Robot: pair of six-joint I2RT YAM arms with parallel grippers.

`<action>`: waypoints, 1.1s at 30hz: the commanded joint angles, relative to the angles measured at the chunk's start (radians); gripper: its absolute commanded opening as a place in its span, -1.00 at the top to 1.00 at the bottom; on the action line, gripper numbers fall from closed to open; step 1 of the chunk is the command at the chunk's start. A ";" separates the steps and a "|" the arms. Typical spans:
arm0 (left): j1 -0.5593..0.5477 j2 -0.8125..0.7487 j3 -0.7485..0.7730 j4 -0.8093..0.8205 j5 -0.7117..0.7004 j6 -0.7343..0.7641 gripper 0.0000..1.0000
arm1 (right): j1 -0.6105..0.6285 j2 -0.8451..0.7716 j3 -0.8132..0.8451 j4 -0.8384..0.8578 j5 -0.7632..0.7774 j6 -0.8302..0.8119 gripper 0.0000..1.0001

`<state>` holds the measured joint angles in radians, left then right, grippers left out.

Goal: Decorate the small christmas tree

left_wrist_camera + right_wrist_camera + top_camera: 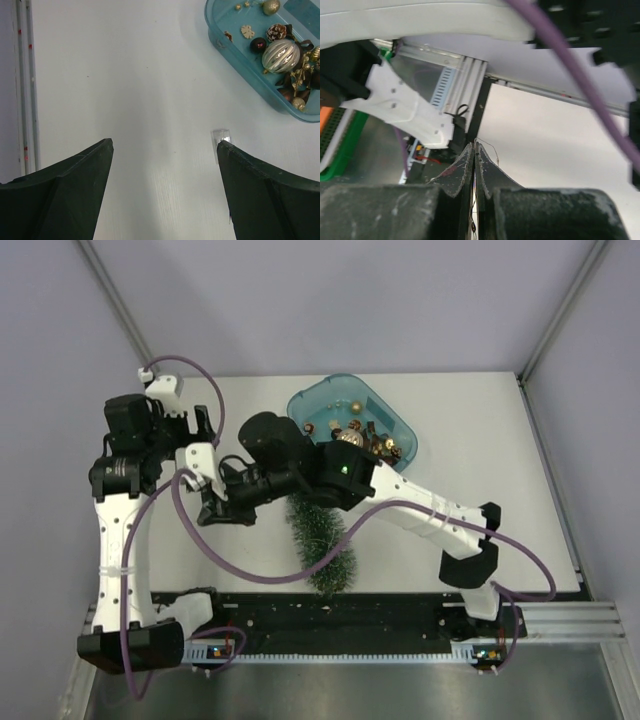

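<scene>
Lying flat on the table (450, 420) with its long axis running near-to-far, the small christmas tree (320, 540) sits just right of the tightly closed right gripper (474, 146), nearer it than the wide-spread, empty left gripper (165, 142).

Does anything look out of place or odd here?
The small christmas tree seems to lie on its side near the table's front edge, partly under the right arm, not upright. A small clear scrap lies loose on the table, apart from the teal tray. The ornaments are inside the tray.
</scene>
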<state>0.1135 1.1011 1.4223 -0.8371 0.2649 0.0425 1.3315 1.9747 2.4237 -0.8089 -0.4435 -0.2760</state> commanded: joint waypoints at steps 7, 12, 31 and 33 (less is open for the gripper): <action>0.046 -0.056 -0.091 0.058 0.068 0.029 -0.82 | -0.133 0.069 0.061 0.235 -0.118 0.044 1.00; 0.049 -0.069 -0.117 0.059 0.089 0.040 -0.82 | -0.173 0.088 0.060 0.281 -0.150 0.055 1.00; 0.077 -0.055 -0.128 0.079 0.043 0.063 -0.86 | -0.374 0.006 -0.238 0.502 -0.230 0.201 1.00; 0.080 -0.053 -0.125 0.078 0.040 0.065 -0.86 | -0.390 -0.008 -0.277 0.525 -0.215 0.213 1.00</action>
<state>0.1806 1.0519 1.2930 -0.8074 0.3187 0.0906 0.9600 2.0613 2.1948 -0.3939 -0.6628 -0.0975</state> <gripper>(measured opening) 0.927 0.003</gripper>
